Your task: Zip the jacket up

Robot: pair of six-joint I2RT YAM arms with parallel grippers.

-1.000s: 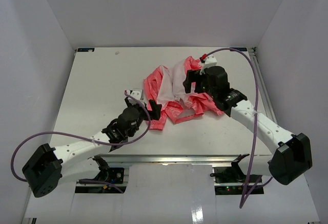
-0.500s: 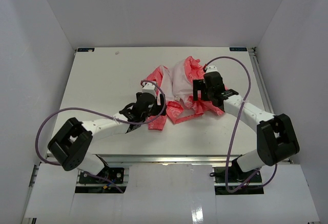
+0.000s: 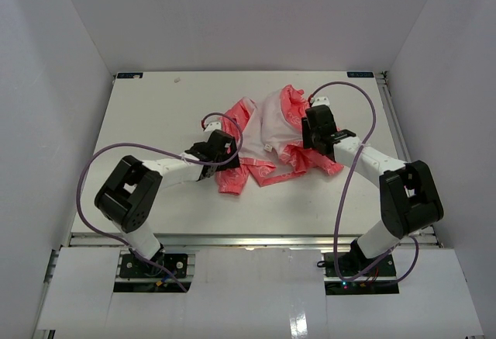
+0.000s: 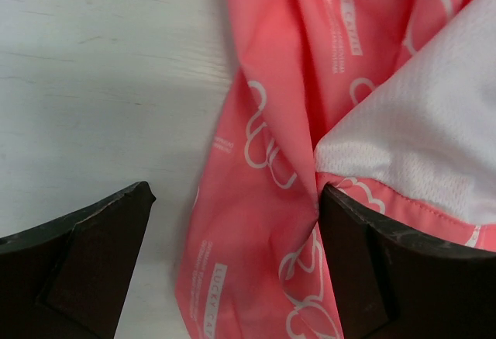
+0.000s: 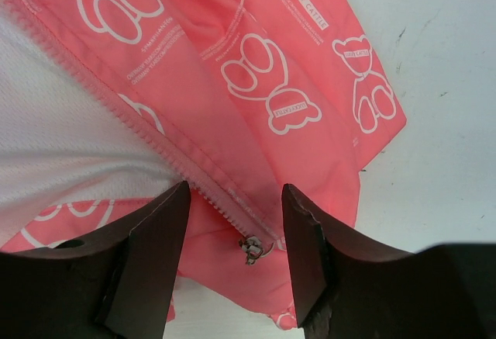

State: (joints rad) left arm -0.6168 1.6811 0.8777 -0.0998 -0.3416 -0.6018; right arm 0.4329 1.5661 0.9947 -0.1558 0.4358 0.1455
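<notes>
Jacket [image 3: 271,126] crumpled open mid-table [image 3: 155,106], white lining up, both grippers down at its near edge. Left gripper [image 4: 234,203] spread wide over pink fabric, right finger touching the cloth, clamping nothing. Right gripper [image 5: 235,199] narrower, astride the zipper edge, metal pull [image 5: 252,247] between the fingers, unclamped.

Jacket [image 4: 271,199] cut off at edges of both wrist views; zipper [image 5: 155,133] too small to discern overhead.

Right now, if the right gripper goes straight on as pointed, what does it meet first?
Likely the zipper edge of the jacket, which runs between the open jaws of the right gripper; depth is unclear.
</notes>
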